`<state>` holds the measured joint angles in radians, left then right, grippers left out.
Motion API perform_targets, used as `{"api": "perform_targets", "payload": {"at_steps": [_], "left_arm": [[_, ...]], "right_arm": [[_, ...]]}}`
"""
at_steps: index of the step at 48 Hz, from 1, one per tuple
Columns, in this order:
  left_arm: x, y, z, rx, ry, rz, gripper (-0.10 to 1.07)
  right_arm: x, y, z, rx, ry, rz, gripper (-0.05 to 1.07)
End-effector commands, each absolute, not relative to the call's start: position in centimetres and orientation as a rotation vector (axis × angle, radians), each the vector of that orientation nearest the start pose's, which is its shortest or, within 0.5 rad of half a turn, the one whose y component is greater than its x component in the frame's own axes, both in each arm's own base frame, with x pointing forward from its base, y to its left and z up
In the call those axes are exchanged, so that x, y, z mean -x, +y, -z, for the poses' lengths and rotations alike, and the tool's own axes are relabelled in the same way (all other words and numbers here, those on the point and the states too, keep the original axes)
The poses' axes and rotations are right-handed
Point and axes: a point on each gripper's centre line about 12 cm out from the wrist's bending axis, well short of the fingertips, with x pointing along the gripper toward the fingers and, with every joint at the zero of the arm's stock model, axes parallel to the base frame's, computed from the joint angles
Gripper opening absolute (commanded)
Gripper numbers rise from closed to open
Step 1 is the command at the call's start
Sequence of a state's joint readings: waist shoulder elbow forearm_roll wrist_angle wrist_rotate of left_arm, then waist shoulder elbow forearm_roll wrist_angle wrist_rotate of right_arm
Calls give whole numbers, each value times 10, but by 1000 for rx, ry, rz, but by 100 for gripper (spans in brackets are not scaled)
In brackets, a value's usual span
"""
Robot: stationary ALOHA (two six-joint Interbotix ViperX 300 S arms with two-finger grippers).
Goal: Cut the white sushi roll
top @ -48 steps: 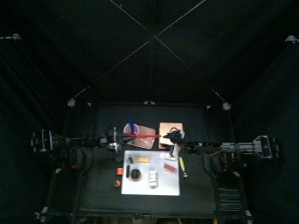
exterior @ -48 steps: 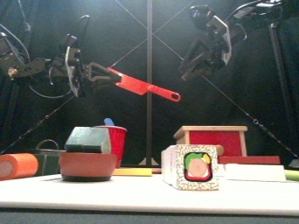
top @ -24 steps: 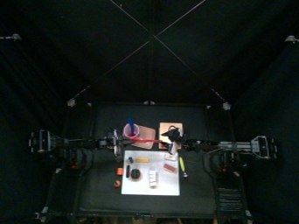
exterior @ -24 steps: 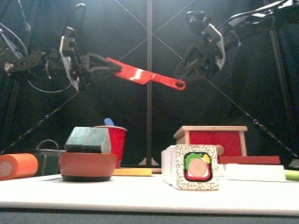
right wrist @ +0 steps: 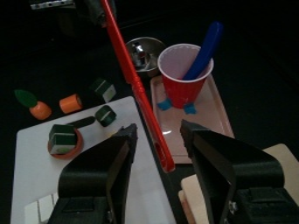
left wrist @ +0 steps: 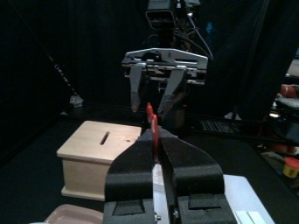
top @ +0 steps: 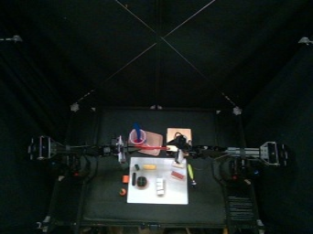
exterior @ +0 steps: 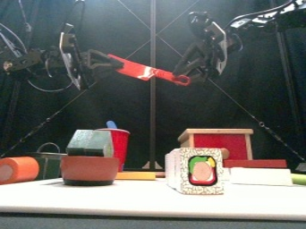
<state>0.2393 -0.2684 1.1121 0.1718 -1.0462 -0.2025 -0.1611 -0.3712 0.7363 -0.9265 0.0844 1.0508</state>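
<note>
The knife (exterior: 146,70) is red, held between black grippers. The board (top: 160,179) is white, the roll (exterior: 201,171) white-rimmed with a green, orange and pink centre, the cup (right wrist: 184,75) red with a blue stick (right wrist: 207,45), and the box (left wrist: 107,157) pale wood.

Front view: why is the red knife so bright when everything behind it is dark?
In the front view, light falls on the red knife against black curtains; in the right wrist view, the white board shines brightest and the corners stay dark.
</note>
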Motion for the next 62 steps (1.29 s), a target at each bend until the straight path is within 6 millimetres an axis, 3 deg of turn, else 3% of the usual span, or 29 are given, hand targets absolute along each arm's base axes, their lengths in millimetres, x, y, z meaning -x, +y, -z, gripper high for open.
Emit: {"api": "perform_targets", "payload": {"at_steps": [1,11,38,51,62], "left_arm": [[-292,53,-242,70,-237,-76,33],[-291,53,-241,70,-235,-78,33],[-291,54,-241,71,-234,-81,33],[-288,54,-233,75,-194,-87,39],[-291,50,-227,61,-106,-69,63]], "right_arm": [[-332,-60,-286,-140,364,239,79],[-332,-60,-284,-138,368,233,68],[-330,-52,-285,-111,367,209,24],[-315,-43,-273,-154,394,203,21],[-303,-33,-262,-180,429,200,20]]}}
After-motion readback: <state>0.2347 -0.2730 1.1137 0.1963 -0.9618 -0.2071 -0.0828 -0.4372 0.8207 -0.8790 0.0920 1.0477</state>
